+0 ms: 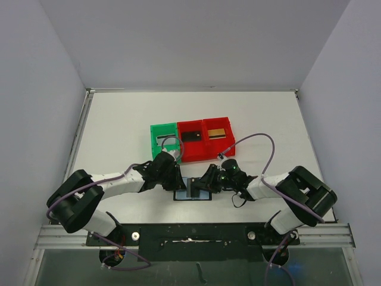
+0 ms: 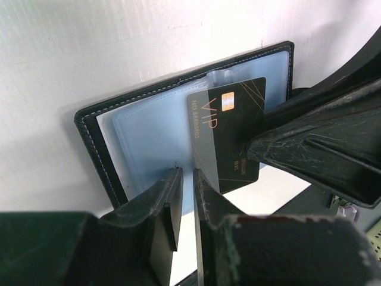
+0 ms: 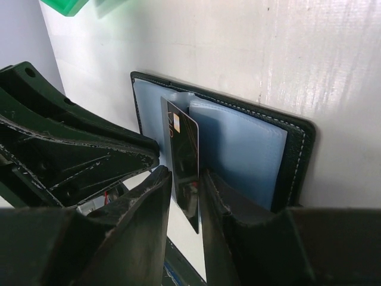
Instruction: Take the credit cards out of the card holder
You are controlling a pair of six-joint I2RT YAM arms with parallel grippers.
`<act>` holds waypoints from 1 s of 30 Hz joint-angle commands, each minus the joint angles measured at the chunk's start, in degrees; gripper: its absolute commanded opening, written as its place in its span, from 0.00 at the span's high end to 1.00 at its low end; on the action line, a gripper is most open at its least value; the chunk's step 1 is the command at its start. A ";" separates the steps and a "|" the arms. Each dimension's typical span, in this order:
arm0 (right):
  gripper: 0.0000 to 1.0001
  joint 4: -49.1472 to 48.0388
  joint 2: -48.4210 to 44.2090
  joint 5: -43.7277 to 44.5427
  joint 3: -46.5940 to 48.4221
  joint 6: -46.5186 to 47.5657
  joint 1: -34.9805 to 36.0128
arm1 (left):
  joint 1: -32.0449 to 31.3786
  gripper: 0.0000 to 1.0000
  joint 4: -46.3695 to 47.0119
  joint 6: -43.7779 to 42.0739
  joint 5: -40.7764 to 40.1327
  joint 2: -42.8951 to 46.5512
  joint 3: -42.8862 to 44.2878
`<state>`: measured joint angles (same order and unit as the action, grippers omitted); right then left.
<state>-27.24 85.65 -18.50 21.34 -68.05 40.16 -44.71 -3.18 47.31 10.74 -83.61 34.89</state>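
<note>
The credit card being drawn is black with gold VIP print. It stands half out of the card holder, which lies open and flat on the tabletop between the two arms. The card's left edge sits under a clear sleeve and the rest is tilted up off the blue-grey pockets.

It looks thin, stiff and very light, with a glossy face that would probably slip in a loose pinch. The free long edge, clear of the sleeve, seems the best place to take it, pulling along the pocket rather than bending it.

The right fingers are still closing with the card upright between them, so I judge they do not have it gripped yet. The left fingers are almost together with only a slit showing, and their tips are over the middle of the holder. I cannot tell whether they pinch the sleeve or just press the holder down. The holder is soft and light, and will likely lift with the card unless pinned.

Beyond it stand a green bin and two red bins, touching in a row. A silvery card, a black card and a gold card lie one to a bin.

The tabletop is smooth, white and faintly shiny, and plain pale walls close it in on three sides
</note>
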 commanded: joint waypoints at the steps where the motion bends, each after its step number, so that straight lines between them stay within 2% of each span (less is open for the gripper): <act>1: 0.74 -7.28 1.55 -1.77 -0.12 -1.09 -0.03 | -0.54 0.87 -5.14 -2.21 -2.55 -2.38 -0.02; 11: 0.92 -8.66 1.20 -1.41 -1.16 -1.17 -0.02 | -0.79 0.87 -5.50 -2.22 -2.84 -2.43 0.32; 19: 0.98 -7.75 -1.91 -0.38 -2.32 -0.44 -0.33 | -0.82 0.87 -5.37 -2.22 -2.70 -1.87 0.88; 22: 0.98 -7.68 -2.74 -0.22 -2.78 -0.49 -0.43 | -0.82 0.87 -5.12 -2.12 -2.59 -1.61 0.85; 30: 0.80 -10.85 -0.16 -1.57 -2.56 -1.67 -0.19 | -0.82 0.87 -4.64 -2.22 -1.87 -1.99 1.31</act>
<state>-33.01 84.68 -19.55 18.83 -69.47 40.10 -45.08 -3.86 47.22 10.59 -84.18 35.73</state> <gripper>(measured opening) 0.176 0.132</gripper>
